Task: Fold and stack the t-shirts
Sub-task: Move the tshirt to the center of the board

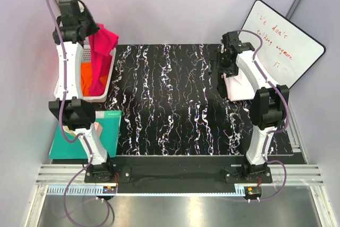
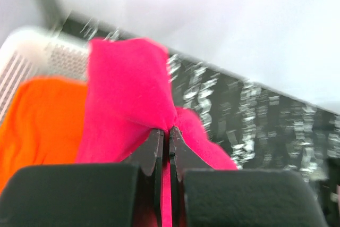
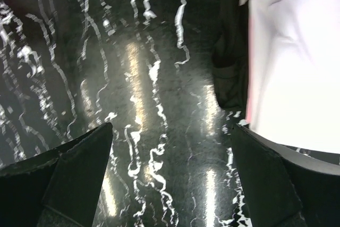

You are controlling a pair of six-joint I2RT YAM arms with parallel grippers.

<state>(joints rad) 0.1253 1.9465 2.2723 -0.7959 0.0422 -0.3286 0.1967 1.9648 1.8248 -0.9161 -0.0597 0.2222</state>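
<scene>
My left gripper (image 1: 94,31) is raised at the far left and shut on the crimson-pink t-shirt (image 1: 101,59), which hangs down into the white basket (image 1: 108,86). In the left wrist view the pink t-shirt (image 2: 127,99) is pinched between my left gripper's (image 2: 166,131) closed fingers. The orange t-shirt (image 1: 85,81) lies in the basket and also shows in the left wrist view (image 2: 37,126). My right gripper (image 1: 215,65) is open and empty above the black marbled mat (image 1: 175,104), beside the folded white t-shirt (image 1: 239,86). The white t-shirt also shows in the right wrist view (image 3: 295,62), and my right gripper (image 3: 170,147) hangs wide over the mat.
A teal-green flat board (image 1: 109,131) lies at the near left of the mat. A whiteboard with red writing (image 1: 281,41) leans at the far right. The basket stands at the mat's far left corner.
</scene>
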